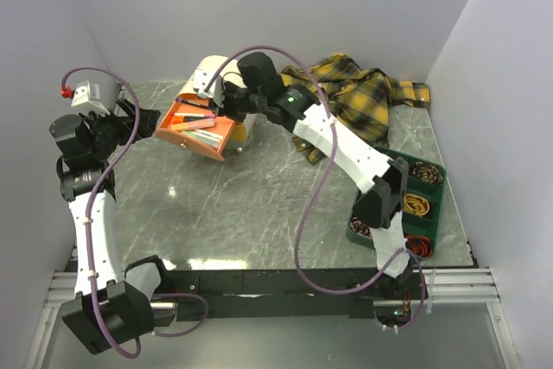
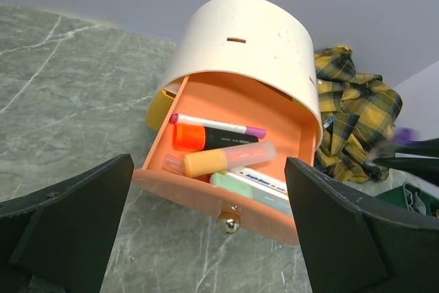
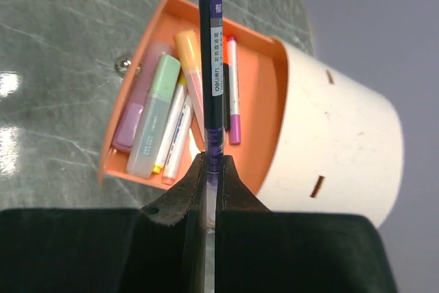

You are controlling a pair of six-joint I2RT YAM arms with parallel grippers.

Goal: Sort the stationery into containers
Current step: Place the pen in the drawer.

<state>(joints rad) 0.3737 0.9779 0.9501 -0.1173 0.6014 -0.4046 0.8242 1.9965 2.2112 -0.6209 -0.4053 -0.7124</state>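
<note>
Right claw (image 3: pixel 208 169) is pinching a purple pen (image 3: pixel 210 60) tight between its fingers, and the pen is pointing out over the open orange drawer (image 3: pixel 264 111) of the cream drum box (image 3: pixel 343 142). Whether the tip is touching anything, I cannot tell. An orange highlighter (image 2: pixel 188 136), a yellow-orange highlighter (image 2: pixel 226 160), a pale green marker (image 2: pixel 247 189) and a pink pen (image 2: pixel 219 125) are lying inside the drawer. Left claw (image 2: pixel 209 166) is gaping wide and gripping nothing, facing the drawer's knob (image 2: pixel 228 223). A dark green tray (image 1: pixel 437 205) is sitting well apart on the right, near the plaid shirt (image 1: pixel 363 92).
</note>
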